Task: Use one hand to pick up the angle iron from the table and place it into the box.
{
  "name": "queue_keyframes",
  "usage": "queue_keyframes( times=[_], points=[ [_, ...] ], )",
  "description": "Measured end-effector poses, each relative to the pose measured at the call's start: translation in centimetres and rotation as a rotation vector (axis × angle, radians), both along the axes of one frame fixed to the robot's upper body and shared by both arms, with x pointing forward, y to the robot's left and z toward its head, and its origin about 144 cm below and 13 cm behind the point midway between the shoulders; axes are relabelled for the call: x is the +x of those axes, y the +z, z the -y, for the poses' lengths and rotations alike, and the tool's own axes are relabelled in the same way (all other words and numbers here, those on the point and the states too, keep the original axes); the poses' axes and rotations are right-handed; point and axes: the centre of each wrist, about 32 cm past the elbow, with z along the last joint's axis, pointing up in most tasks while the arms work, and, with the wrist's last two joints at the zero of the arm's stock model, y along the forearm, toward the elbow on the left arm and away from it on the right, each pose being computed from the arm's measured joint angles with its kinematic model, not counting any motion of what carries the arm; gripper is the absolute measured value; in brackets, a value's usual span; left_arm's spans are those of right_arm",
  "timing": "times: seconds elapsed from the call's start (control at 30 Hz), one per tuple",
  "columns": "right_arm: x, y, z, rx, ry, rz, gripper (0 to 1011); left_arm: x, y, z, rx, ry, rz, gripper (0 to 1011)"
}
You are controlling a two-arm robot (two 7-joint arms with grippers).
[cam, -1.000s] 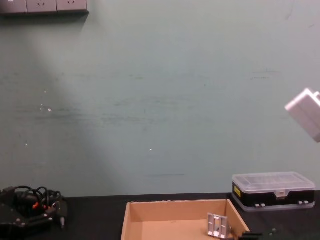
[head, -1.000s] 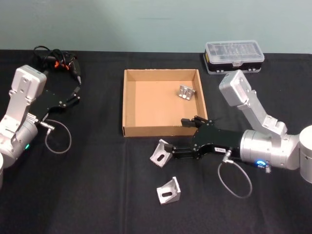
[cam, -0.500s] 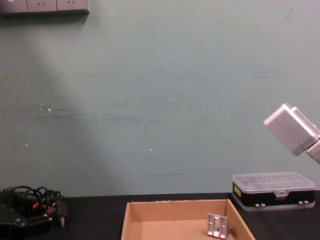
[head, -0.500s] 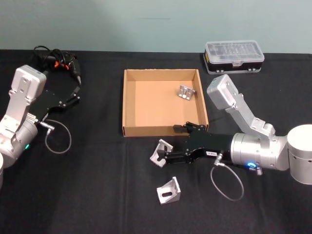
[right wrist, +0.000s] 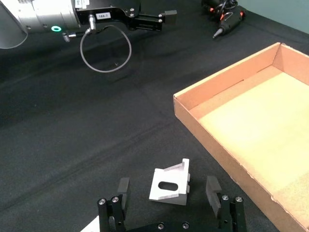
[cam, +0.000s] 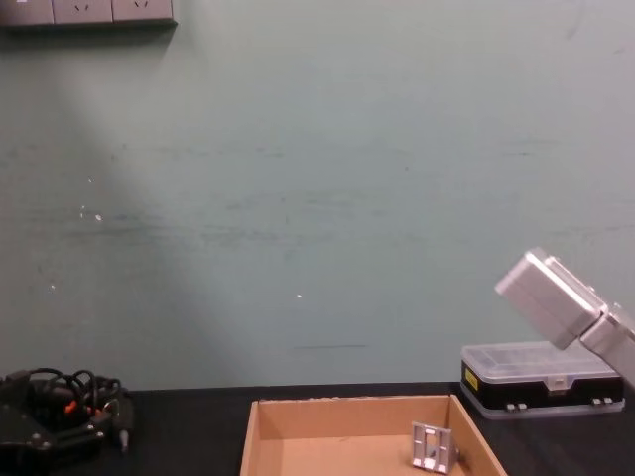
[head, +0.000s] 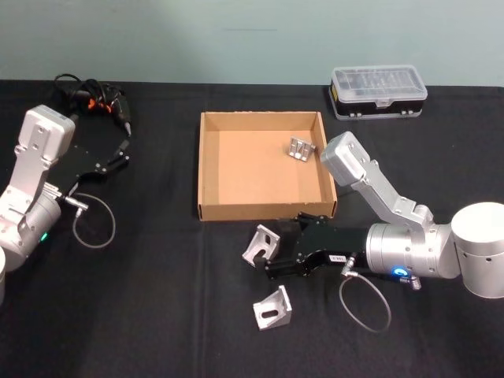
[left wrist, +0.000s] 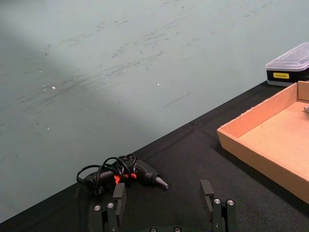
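Note:
One silver angle iron point(head: 260, 244) lies on the black table point(head: 157, 299) just in front of the box's near wall. My right gripper point(head: 274, 253) is low at the table, open. In the right wrist view the angle iron point(right wrist: 170, 186) sits between the two fingers point(right wrist: 124, 190) without being squeezed. A second angle iron point(head: 272, 308) lies nearer to me. A third angle iron point(head: 300, 148) rests inside the tan cardboard box point(head: 206, 169), at its far right corner. My left gripper point(head: 118, 154) is parked open at the far left.
A black case with a clear lid point(head: 379, 91) stands behind the box on the right. A black power tool with coiled cable point(head: 93, 98) lies at the far left corner. The right arm's silver elbow point(head: 343, 156) rises beside the box's right wall.
The right arm's elbow swung left toward the box. Its gripper came down toward the table, so the angle iron now sits between the fingers. The left arm has not moved.

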Motion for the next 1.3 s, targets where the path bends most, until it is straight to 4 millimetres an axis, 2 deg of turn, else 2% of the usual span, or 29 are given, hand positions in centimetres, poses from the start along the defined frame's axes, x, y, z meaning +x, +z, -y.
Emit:
queue_keyframes(
  times=[0.63,0.97,1.03,1.07,1.23,1.27,1.3],
  points=[
    [0.08,-0.65,-0.38,-0.007,-0.019,-0.004,1000,0.00,0.00,0.00,0.000,0.000,0.000,1000],
    [0.17,-0.90,-0.63,-0.005,-0.024,-0.008,788,0.00,0.00,0.00,0.000,0.000,0.000,1000],
    [0.21,-0.91,-0.68,-0.006,-0.024,-0.007,692,0.00,0.00,0.00,0.000,0.000,0.000,1000],
    [0.21,-0.91,-0.68,-0.006,-0.024,-0.007,692,0.00,0.00,0.00,0.000,0.000,0.000,1000],
    [0.31,-0.90,-0.88,-0.007,-0.022,-0.004,508,0.00,0.00,0.00,0.000,0.000,0.000,1000],
    [0.31,-0.90,-0.88,-0.007,-0.022,-0.004,508,0.00,0.00,0.00,0.000,0.000,0.000,1000],
    [0.32,-0.88,-0.91,-0.007,-0.021,-0.002,449,0.00,0.00,0.00,0.000,0.000,0.000,1000]
  ],
)
